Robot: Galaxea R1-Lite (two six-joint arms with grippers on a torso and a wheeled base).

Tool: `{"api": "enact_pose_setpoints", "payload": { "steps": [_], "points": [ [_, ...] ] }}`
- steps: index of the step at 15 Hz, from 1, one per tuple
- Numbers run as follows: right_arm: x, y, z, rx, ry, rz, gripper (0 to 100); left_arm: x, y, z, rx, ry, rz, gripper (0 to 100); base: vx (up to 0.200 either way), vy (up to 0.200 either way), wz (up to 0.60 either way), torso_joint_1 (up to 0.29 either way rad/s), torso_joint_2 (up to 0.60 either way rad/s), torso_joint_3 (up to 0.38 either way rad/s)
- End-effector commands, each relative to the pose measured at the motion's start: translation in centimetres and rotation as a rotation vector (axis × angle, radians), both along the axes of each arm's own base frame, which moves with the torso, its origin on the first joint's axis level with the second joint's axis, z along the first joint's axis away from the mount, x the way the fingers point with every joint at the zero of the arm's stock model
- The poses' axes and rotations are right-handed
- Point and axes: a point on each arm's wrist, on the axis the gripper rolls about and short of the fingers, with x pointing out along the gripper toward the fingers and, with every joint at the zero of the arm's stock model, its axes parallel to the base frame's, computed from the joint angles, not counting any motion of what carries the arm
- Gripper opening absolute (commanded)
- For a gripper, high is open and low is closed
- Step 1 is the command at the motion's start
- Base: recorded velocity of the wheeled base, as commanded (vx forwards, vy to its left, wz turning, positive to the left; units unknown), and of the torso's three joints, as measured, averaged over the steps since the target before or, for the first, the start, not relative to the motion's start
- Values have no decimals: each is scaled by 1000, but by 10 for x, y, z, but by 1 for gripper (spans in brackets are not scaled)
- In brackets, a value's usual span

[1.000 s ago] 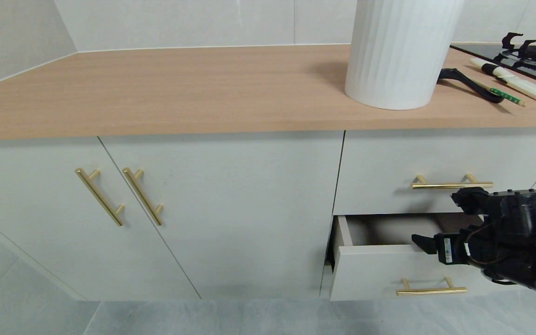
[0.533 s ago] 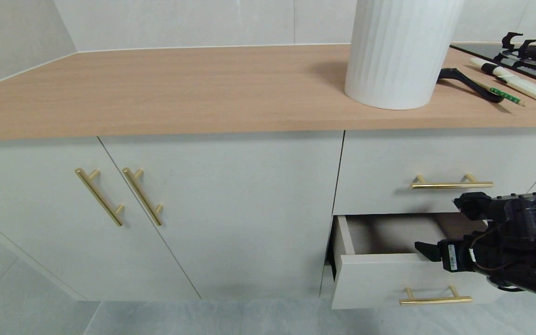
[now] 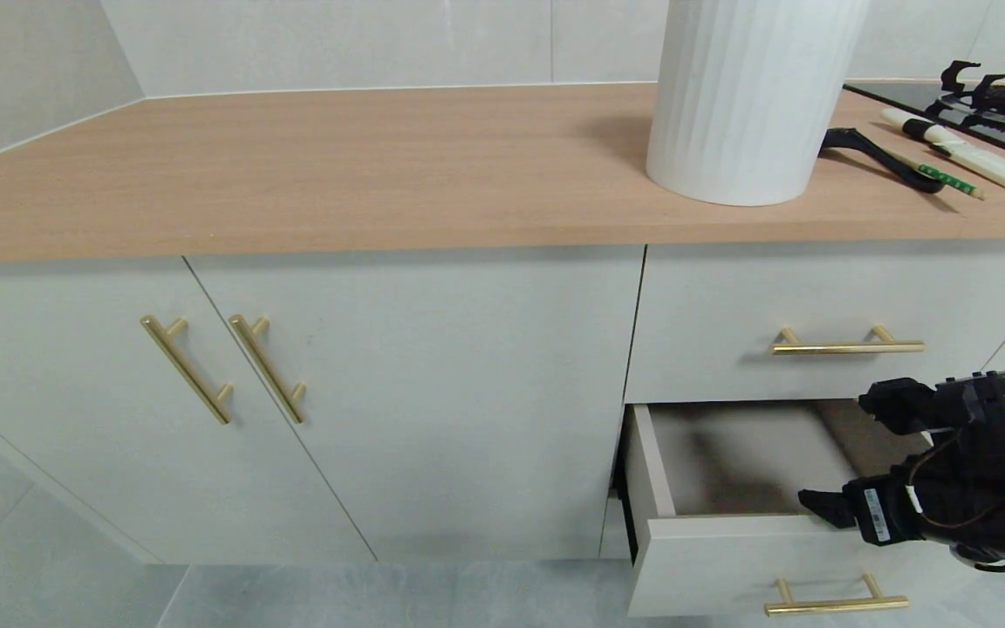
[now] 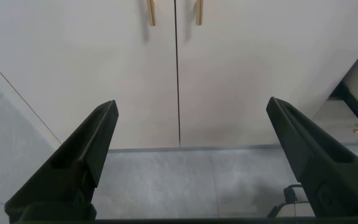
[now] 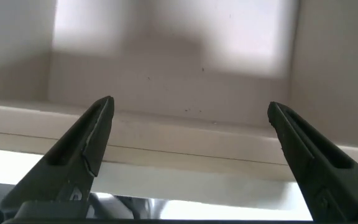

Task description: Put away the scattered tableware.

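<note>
On the wooden counter (image 3: 337,166), at the right behind a tall white ribbed container (image 3: 747,96), lie a black utensil (image 3: 882,157), green-patterned chopsticks (image 3: 947,179) and a cream stick-like piece (image 3: 991,166). Below them the lower drawer (image 3: 712,558) stands partly pulled out, and nothing lies in the part of it that shows. My right gripper (image 3: 831,449) is open at the drawer front, one finger at its top rim (image 5: 185,146) and the other above the cavity. My left gripper (image 4: 191,104) hangs open, low in front of the cabinet doors (image 4: 229,74).
A closed upper drawer with a gold handle (image 3: 847,346) sits just above the open one. Two cabinet doors with gold handles (image 3: 223,366) fill the left. A black stove (image 3: 991,100) is at the counter's far right. Grey floor (image 3: 380,593) lies below.
The lower drawer has slid further out toward me. My right gripper has moved back with the drawer front.
</note>
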Motion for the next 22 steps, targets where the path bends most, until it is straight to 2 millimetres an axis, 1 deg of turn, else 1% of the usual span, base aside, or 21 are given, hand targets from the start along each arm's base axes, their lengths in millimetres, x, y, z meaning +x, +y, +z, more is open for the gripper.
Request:
{"api": "enact_pose_setpoints", "payload": {
  "steps": [1,3,8,15,20,22],
  "points": [
    [-7,-1,6,-31,14,27,100,0,0,0,0,2,0,100,0,0,0,0,0,0],
    [-15,-3,5,-69,81,54,100,0,0,0,0,2,0,100,0,0,0,0,0,0],
    [-36,-6,15,-126,215,98,100,0,0,0,0,2,0,100,0,0,0,0,0,0],
    [-64,-1,13,-206,379,207,100,0,0,0,0,2,0,100,0,0,0,0,0,0],
    [-76,4,9,-253,477,270,100,0,0,0,0,2,0,100,0,0,0,0,0,0],
    [-75,5,10,-250,468,271,100,0,0,0,0,2,0,100,0,0,0,0,0,0]
  ]
}}
